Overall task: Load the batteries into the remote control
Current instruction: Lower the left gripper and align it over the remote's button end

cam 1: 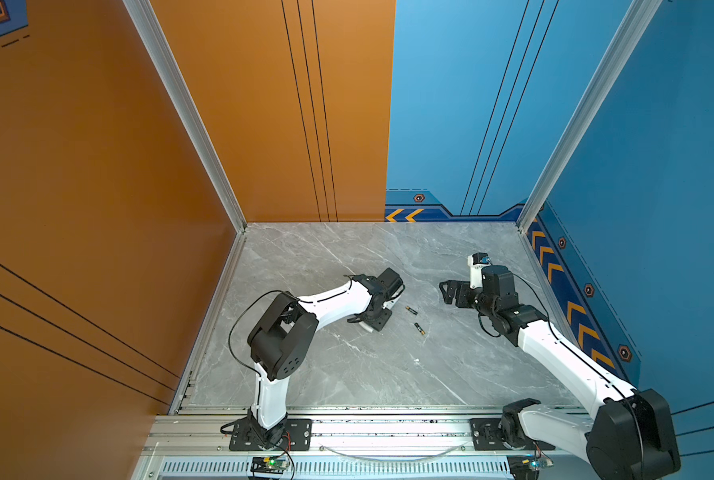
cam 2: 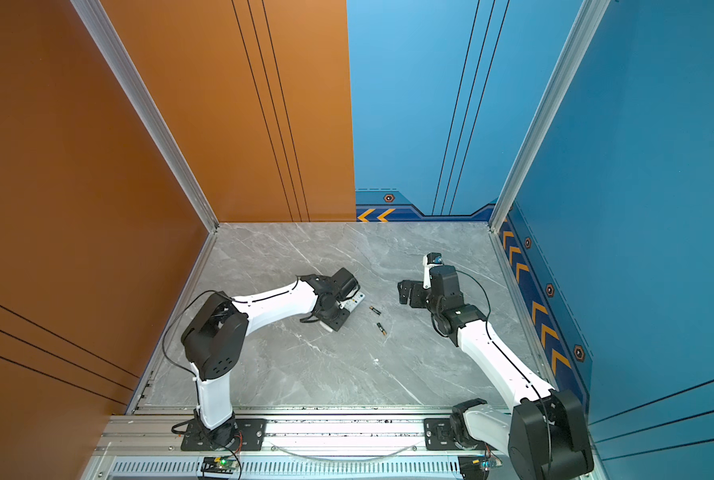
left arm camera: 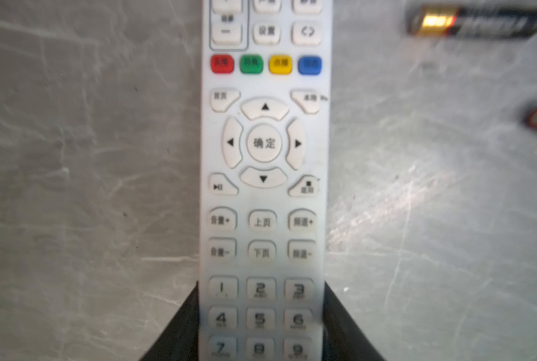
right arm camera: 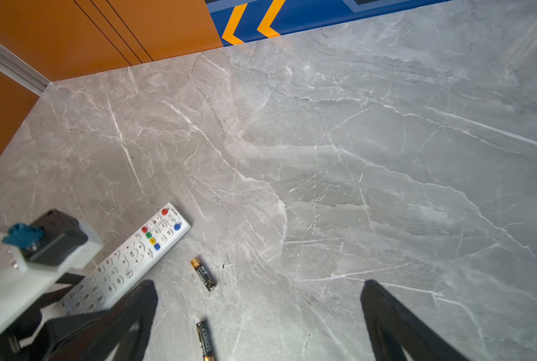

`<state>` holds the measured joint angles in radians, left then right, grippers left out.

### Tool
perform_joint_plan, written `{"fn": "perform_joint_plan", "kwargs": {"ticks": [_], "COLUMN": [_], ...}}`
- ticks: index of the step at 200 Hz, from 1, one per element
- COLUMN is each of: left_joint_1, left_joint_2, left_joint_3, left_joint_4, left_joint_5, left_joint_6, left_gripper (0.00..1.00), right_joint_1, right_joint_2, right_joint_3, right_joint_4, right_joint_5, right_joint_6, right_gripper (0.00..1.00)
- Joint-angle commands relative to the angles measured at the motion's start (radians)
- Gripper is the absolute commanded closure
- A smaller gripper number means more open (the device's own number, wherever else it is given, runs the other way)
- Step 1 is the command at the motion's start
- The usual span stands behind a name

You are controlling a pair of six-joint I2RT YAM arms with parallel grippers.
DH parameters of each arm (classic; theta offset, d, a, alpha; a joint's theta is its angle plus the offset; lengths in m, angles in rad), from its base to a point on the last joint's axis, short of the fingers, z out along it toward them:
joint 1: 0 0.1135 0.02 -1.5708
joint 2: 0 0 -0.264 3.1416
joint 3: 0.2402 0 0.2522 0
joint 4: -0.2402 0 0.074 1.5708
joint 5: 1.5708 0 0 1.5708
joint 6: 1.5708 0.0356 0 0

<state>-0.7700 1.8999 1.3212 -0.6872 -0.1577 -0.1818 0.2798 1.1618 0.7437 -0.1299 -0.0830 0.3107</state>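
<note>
Left fingers (left arm camera: 182,328) clamped on remote control (left arm camera: 264,140) at the number-pad end, buttons up. Right fingers (right arm camera: 382,306) wide open, empty. Both batteries (right arm camera: 203,274) loose on surface (right arm camera: 354,156) between the two finger pairs.

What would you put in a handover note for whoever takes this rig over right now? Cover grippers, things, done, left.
Left gripper: shut on the remote at its number-key end, buttons up.
Right gripper: open, empty, above the table.
Batteries: both loose on the table beside the remote.
Done: remote grasped, nothing loaded.
Left: probably turn the remote over, since its back is hidden, then fit both batteries.
</note>
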Motion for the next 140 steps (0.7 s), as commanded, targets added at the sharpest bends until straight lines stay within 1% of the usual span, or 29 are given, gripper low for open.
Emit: {"fn": "perform_joint_plan", "kwargs": {"ticks": [1,18,54,90,106,109,124,140], "left_joint_1": [-0.030,-0.061,-0.120,-0.176,-0.188,-0.190,-0.189,-0.190], "left_joint_2": [-0.100,-0.142,-0.190,-0.184,-0.176,-0.176,-0.178,-0.182], "left_joint_3": [-0.106,-0.166,-0.234,-0.278,-0.284,-0.312,-0.338,-0.354], "left_joint_4": [0.040,0.056,0.057,0.061,0.073,0.077,0.101,0.115], "left_joint_5": [-0.070,-0.094,-0.106,-0.094,-0.084,-0.080,-0.062,-0.049], "left_joint_6": [-0.117,-0.162,-0.234,-0.282,-0.301,-0.304,-0.318,-0.330], "left_gripper": [0.68,0.68,0.68,0.65,0.64,0.64,0.63,0.58], "right_joint_1": [0.035,0.062,0.107,0.138,0.144,0.144,0.144,0.144], "right_joint_2": [-0.028,-0.025,0.000,0.002,-0.001,-0.001,-0.005,-0.008], "right_joint_3": [-0.017,-0.019,-0.013,-0.028,-0.039,-0.041,-0.051,-0.055], "right_joint_4": [0.009,0.017,0.034,0.044,0.043,0.044,0.044,0.044], "right_joint_5": [0.001,0.016,0.024,0.036,0.040,0.041,0.044,0.044], "right_joint_6": [0.031,0.037,0.048,0.053,0.054,0.054,0.056,0.057], "right_gripper": [0.00,0.00,0.00,0.00,0.00,0.00,0.00,0.00]}}
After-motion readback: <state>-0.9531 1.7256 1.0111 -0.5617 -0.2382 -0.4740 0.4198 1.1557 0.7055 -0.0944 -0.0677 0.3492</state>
